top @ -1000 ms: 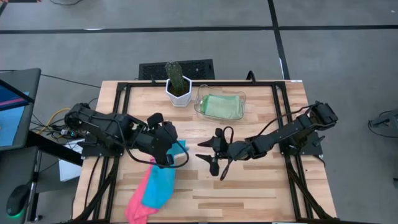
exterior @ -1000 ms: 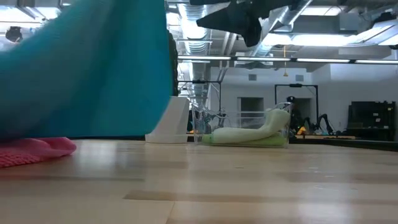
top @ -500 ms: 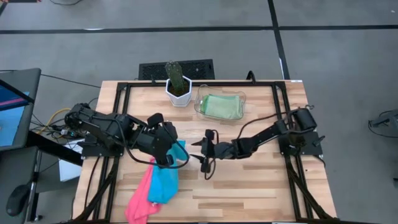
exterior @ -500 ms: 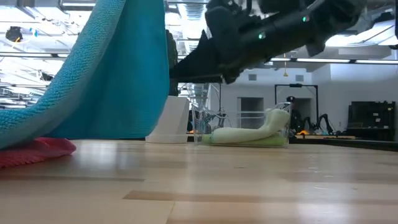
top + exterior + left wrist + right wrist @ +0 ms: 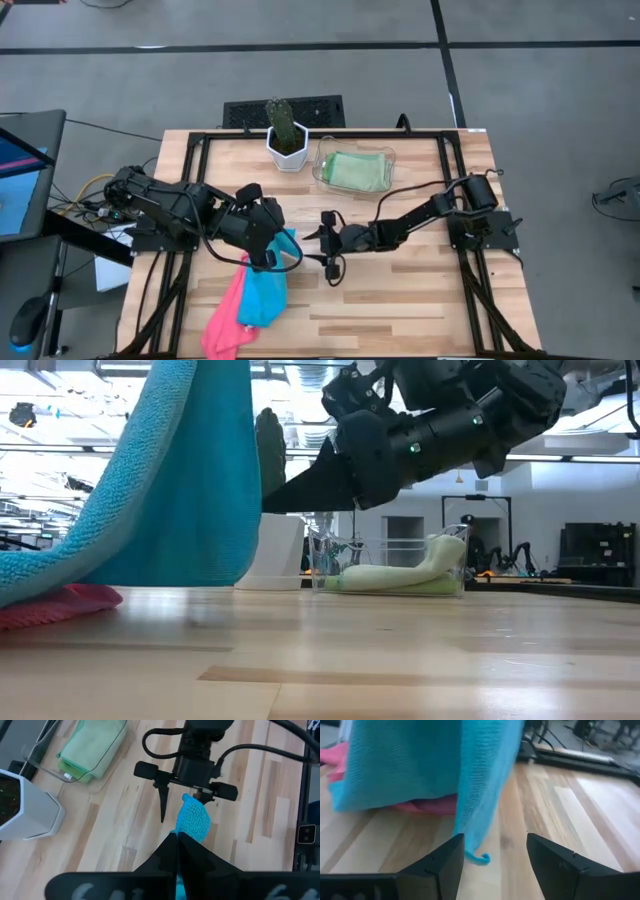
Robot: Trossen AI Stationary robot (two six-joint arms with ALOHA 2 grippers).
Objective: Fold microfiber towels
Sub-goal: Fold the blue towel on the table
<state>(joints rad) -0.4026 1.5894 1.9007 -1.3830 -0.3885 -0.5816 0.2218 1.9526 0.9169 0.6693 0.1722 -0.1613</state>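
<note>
Your left gripper (image 5: 275, 252) is holding the turquoise blue microfiber towel (image 5: 265, 290) up off the wooden worktop (image 5: 420, 300), jaws clamped on it; your right gripper (image 5: 325, 245) is reaching for its hanging corner, jaws apart.

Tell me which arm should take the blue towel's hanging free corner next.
The right. Its pincer is open and faces the turquoise towel, whose dangling corner sits between its fingers. The left pincer is shut on the towel's upper edge, holding it above the pink towel.
</note>
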